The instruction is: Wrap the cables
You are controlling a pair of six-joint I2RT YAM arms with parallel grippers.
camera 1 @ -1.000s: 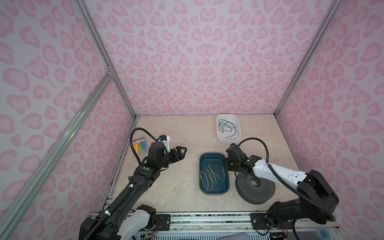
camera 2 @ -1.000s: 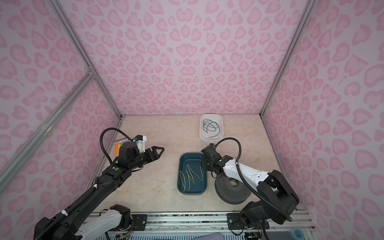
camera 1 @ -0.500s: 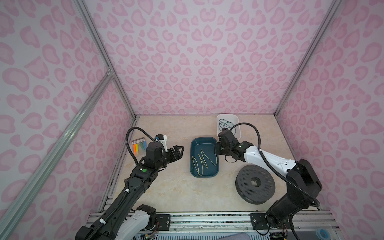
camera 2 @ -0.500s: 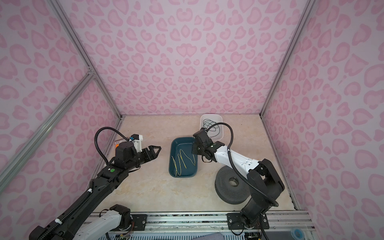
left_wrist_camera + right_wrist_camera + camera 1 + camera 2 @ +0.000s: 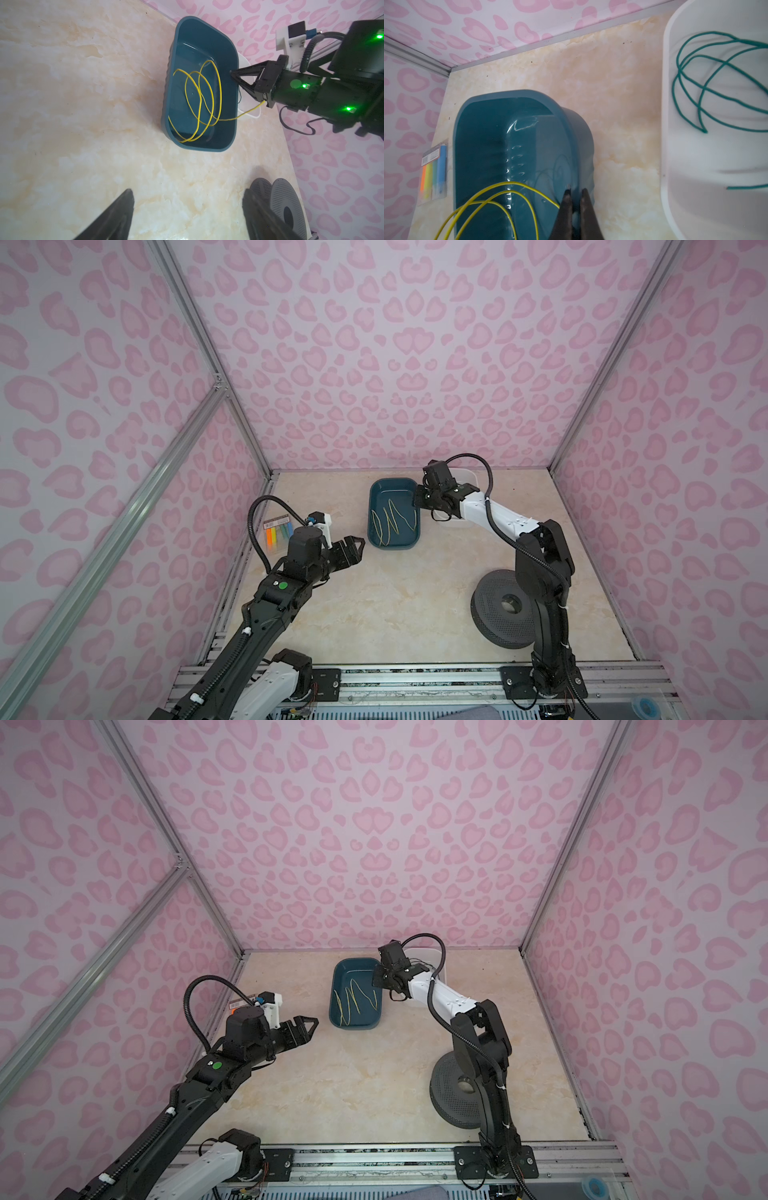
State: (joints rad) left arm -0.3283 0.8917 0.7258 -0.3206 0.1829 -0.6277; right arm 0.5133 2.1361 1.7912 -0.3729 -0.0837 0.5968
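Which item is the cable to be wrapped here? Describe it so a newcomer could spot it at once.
Above the marble-look tabletop, toward the back wall, hangs a teal tub. The yellow wire lies looped inside it, one end trailing over the rim. It is string-thin and bright yellow, unlike the green cord in the neighbouring white tub.

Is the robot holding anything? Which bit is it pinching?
Yes. The right gripper is pinching the blue tub by the rim of its side wall. The left gripper is open and holds nothing.
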